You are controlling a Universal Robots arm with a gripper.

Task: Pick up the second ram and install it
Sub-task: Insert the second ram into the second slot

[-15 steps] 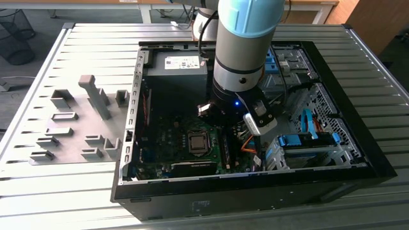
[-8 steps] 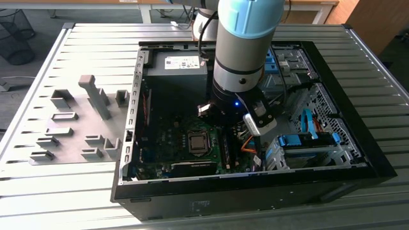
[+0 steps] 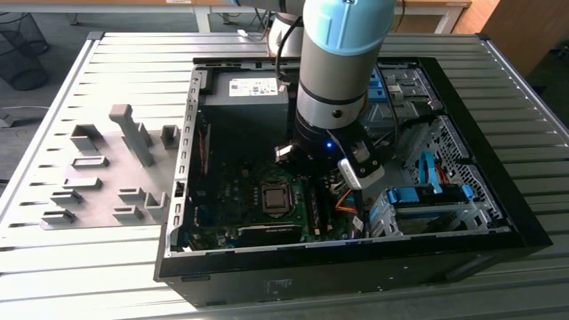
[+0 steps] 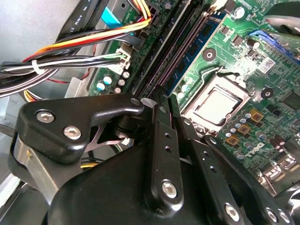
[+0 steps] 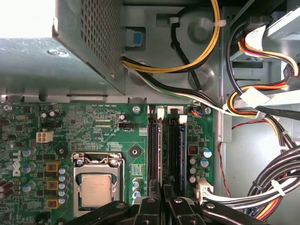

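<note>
Slatted bench (image 3: 106,267) carries open computer case (image 3: 498,220); fingers (image 5: 161,199) clenched on second ram (image 5: 182,154) beside CPU socket (image 5: 96,187). Risk: tilted stick jams slot.

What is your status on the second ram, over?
Claw low over the memory slots. Blue ram stick upright in a slot by the claw; second ram or not, cannot tell. Cable bundle beside the slots.

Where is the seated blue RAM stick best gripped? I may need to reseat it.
Take the blue RAM stick by its upper long edge, mid-length, from straight above, pinching its flat faces. It stands on edge in its slot, with other memory slots close alongside, so probably only the top is free.
</note>
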